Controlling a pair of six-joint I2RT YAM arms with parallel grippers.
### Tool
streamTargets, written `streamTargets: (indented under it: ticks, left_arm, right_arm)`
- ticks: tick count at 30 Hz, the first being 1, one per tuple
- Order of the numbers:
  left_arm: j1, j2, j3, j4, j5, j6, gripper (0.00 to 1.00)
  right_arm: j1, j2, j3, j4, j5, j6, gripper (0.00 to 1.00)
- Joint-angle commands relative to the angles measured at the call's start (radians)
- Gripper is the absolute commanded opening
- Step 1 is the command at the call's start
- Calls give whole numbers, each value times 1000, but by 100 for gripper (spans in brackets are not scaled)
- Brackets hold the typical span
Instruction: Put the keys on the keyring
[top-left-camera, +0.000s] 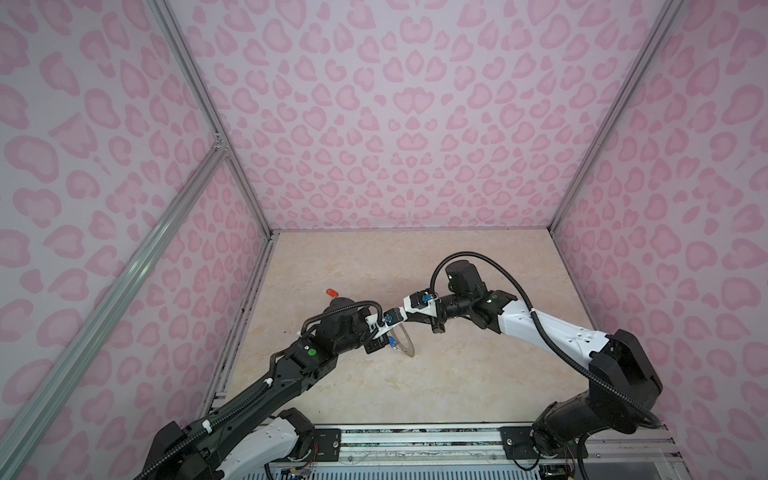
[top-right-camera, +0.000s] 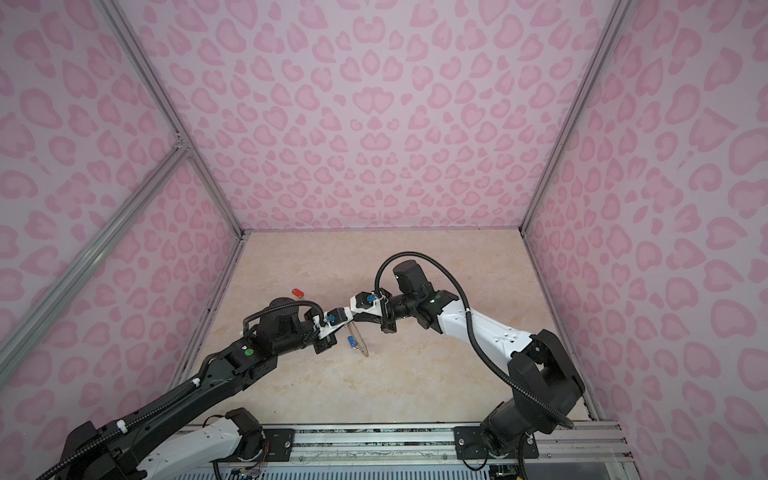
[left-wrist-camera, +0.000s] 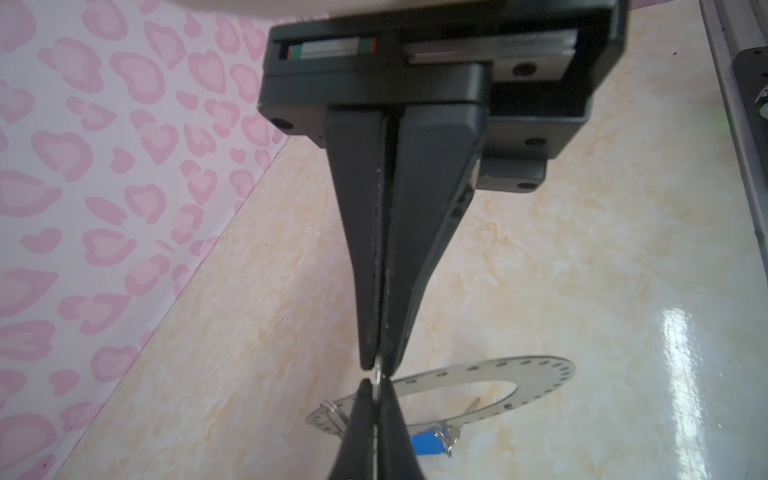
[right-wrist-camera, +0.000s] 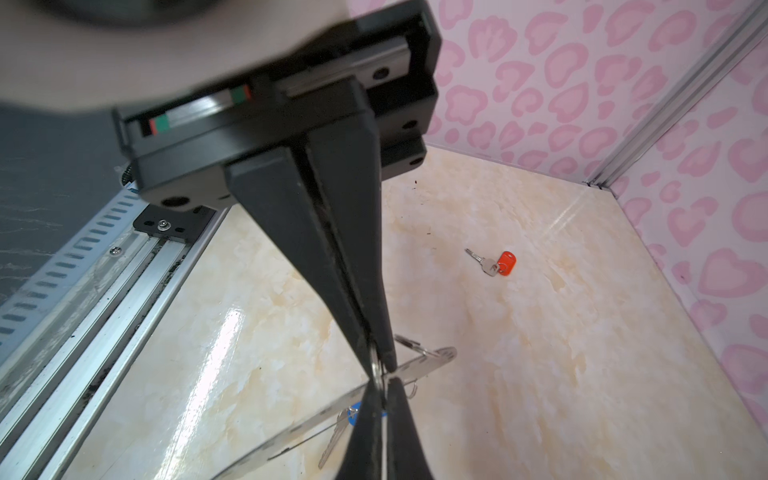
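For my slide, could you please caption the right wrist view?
Right tool pinches a wire loop on the keyring; red-tagged key lies apart on the table.

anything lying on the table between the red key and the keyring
Nothing visible does: in the right wrist view the red-tagged key lies alone, apart from the keyring, with only bare table between them.

Two keys, blue-tagged key (left-wrist-camera: 428, 444), red-tagged key (right-wrist-camera: 496, 264), one keyring (left-wrist-camera: 540, 374)
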Motion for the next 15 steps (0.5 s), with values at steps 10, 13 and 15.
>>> streamTargets:
  ticks: [10,13,15]
  left_arm:
    - [29,-66,-11,143,179,-39,3]
    - [47,-67,-11,167,235,-66,3]
    - [57,-62,-9,179,269,-83,3]
  right_arm:
    - [-45,-117,-142,163,60,92,24]
    - [-38,-140,-180,259,38,183,23]
    - [-29,-163,-215,331,38,231,21]
